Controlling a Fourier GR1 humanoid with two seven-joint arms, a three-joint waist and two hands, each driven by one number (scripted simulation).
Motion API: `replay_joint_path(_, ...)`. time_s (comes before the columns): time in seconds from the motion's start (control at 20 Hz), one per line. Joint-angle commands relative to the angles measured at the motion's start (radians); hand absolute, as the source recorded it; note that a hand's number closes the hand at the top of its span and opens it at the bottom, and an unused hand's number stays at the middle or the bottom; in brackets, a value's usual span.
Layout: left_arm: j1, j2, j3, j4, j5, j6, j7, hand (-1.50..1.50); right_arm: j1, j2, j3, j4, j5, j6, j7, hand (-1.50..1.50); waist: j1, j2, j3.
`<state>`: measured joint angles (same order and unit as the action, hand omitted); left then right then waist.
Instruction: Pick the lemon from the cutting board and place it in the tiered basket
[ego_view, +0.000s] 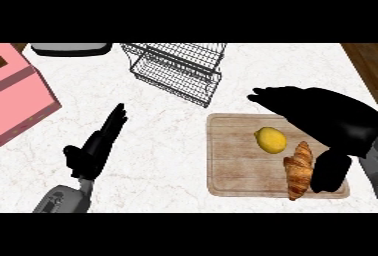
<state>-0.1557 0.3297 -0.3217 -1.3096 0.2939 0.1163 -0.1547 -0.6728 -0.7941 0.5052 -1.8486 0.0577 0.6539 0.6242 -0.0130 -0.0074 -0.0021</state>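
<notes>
Kitchen: marble counter (177, 145), cutting board (236, 170)

Hidden and cut-off parts
The black right hand (325, 117) covers the wooden cutting board's (236, 165) far right corner; the pink box (22, 95) runs off the left edge.

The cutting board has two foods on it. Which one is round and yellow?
The lemon. It is round and yellow; the croissant beside it on the cutting board is long and brown.
</notes>
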Motion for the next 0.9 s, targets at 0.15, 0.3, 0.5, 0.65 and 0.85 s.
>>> replay_joint_path(0.15,0.020,-0.020,0.031,0.056,-0.029,-0.082,-0.073,0.00,0.066,0.073,-0.061,-0.101,0.033,0.085,0.171,-1.50,0.012,0.007,0.001)
replay_joint_path(0.3,0.053,0.001,0.045,-0.036,-0.029,-0.059,-0.011,0.00,0.117,0.138,-0.032,-0.079,0.202,-0.024,0.143,-1.50,0.019,0.007,0.002)
replay_joint_path(0.5,-0.002,-0.046,0.037,0.015,-0.062,-0.042,0.010,0.00,0.110,0.164,0.019,-0.047,0.279,0.036,0.222,-1.50,0.015,0.007,0.002)
replay_joint_path(0.65,0.010,-0.064,0.036,0.006,-0.085,-0.045,-0.004,0.00,0.104,0.187,-0.005,0.037,0.312,0.070,0.178,-1.50,0.018,0.008,0.002)
replay_joint_path(0.85,0.041,-0.061,0.079,0.004,-0.080,-0.067,-0.023,0.00,0.208,0.265,0.041,0.080,0.429,-0.012,0.105,-1.50,0.018,0.008,0.002)
